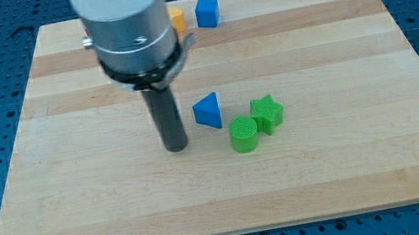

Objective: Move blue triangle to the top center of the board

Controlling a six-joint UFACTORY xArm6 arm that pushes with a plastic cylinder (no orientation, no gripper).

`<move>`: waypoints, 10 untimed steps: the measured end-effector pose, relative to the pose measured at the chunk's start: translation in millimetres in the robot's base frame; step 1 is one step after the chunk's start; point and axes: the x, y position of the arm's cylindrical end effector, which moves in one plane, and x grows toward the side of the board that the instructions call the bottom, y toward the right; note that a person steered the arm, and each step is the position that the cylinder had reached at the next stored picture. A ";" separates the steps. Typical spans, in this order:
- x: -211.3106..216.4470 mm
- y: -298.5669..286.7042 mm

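Camera view: dark rod end effector, no jaws to open or close, tip resting on light wooden desk. Blue plastic triangle block just to view's right of tip, slightly higher, apart. Green cylinder block and green star block beyond. Push toward view's top requires tip below triangle.

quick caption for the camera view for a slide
My tip rests on the wooden board just left of the blue triangle block, with a green cylinder block and green star block beside it.
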 end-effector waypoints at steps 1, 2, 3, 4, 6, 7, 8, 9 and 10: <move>-21.9 36.7; -45.4 72.4; -68.8 104.5; -72.0 106.0; -57.3 63.1; -76.0 61.9; -108.8 83.1; -115.1 89.1; -101.6 67.7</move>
